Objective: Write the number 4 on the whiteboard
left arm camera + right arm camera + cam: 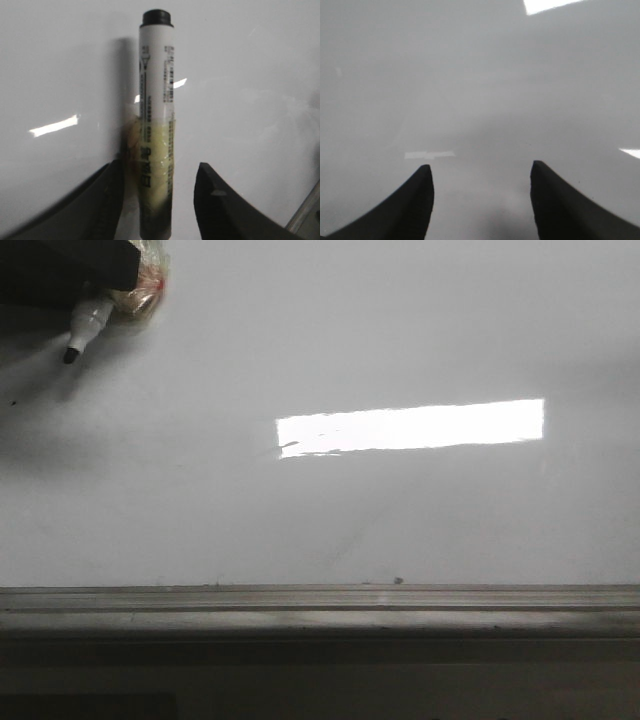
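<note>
The whiteboard (400,520) fills the front view, glossy and white-grey; no number 4 shows on it in any view. At the far left, my left gripper (105,280) carries a white marker pen (90,320), black tip down and just above the board. In the left wrist view the marker (156,90) is wrapped with yellowish tape, between the two fingers. My left gripper (160,167) is closed on it. My right gripper (479,167) is open over bare whiteboard (480,75) and is out of the front view.
A grey metal rail (320,605) runs along the board's near edge. A bright rectangular glare (410,427) lies mid-board. A tiny dark speck (398,580) sits close to the rail. The rail's corner (307,220) shows in the left wrist view.
</note>
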### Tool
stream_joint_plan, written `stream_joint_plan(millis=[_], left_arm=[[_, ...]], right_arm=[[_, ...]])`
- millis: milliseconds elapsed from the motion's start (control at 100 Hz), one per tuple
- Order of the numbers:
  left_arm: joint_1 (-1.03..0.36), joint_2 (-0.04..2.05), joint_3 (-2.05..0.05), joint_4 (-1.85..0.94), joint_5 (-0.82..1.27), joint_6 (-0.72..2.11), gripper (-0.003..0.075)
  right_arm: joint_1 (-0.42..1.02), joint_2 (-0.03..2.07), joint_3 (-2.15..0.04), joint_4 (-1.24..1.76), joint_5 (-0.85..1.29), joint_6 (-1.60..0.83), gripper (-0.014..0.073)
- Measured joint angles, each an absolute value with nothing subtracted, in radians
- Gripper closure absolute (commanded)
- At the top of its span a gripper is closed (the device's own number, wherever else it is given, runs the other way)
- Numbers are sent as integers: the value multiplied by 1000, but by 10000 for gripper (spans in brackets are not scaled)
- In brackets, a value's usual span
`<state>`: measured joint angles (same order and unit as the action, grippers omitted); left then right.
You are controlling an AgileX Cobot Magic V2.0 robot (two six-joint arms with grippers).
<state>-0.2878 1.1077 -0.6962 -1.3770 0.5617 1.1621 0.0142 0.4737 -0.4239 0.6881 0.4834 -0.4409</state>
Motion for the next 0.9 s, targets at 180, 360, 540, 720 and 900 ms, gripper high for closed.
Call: stream_joint_plan(millis=[180,360,540,720,900], left_arm=[[-288,1116,-696,-1363,560,1165,728],[-288,1116,-696,-1344,581,1171,741],[-305,1121,-729,-1273,685,1238,741],[-469,1121,-797,-1099,730,1249,741],[-668,1121,-820,-938,666,1226,741]], right_arm=[[14,474,-424,688,483,-441,210],[14,476,-424,688,485,-443,210],[14,540,-451,804,623,-606,210],[14,714,-543,1103,806,-908,210],[14,902,-676,1228,954,-1010,210]])
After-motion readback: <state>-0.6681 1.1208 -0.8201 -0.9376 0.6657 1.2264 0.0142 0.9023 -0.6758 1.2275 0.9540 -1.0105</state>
